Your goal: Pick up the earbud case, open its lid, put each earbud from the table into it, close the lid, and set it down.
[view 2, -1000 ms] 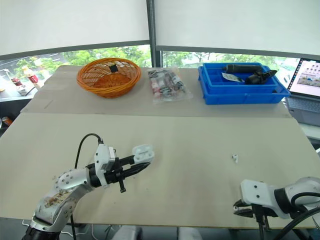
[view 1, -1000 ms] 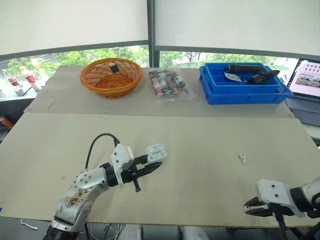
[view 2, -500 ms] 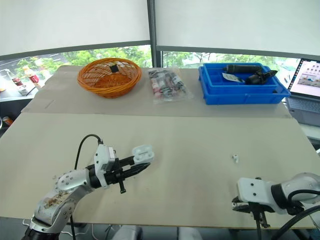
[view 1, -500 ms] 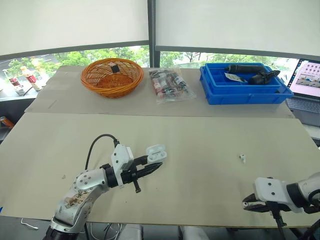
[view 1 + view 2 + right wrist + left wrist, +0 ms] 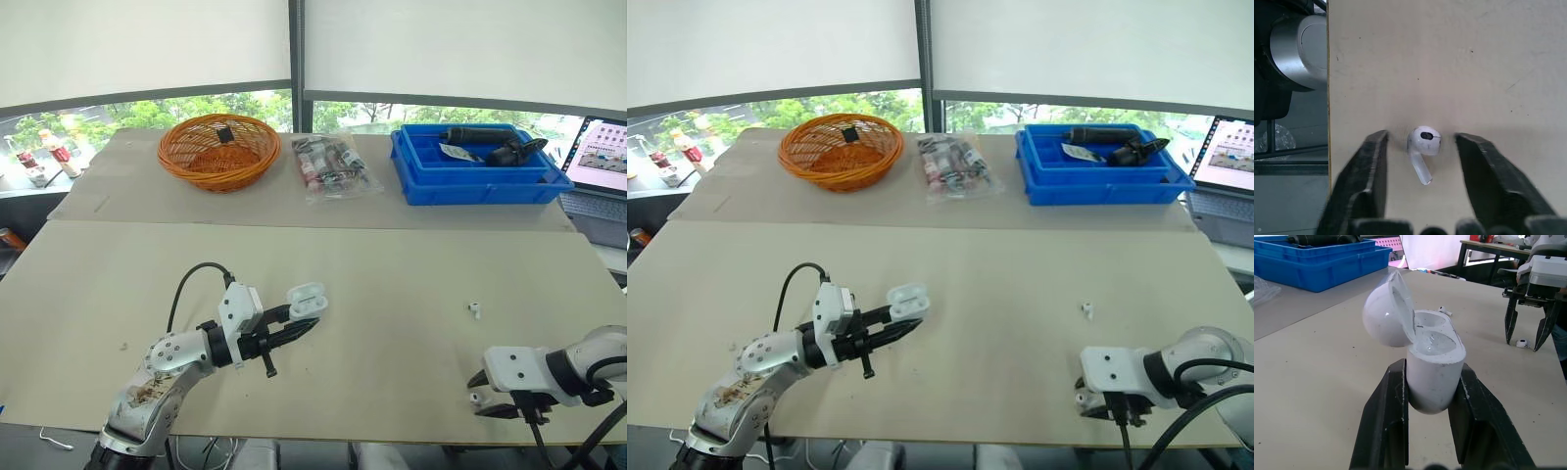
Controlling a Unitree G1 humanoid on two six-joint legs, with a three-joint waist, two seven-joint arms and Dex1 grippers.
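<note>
Now the right claw, lower right, stands spread astride an earbud, its stem running along the fingers. The left claw pinches the open earbud case.

We see a broad beige table with a rear table butted behind it, and beyond them a low strip of window under drawn white blinds, split by a dark post, with daylit green trees outside.
</note>
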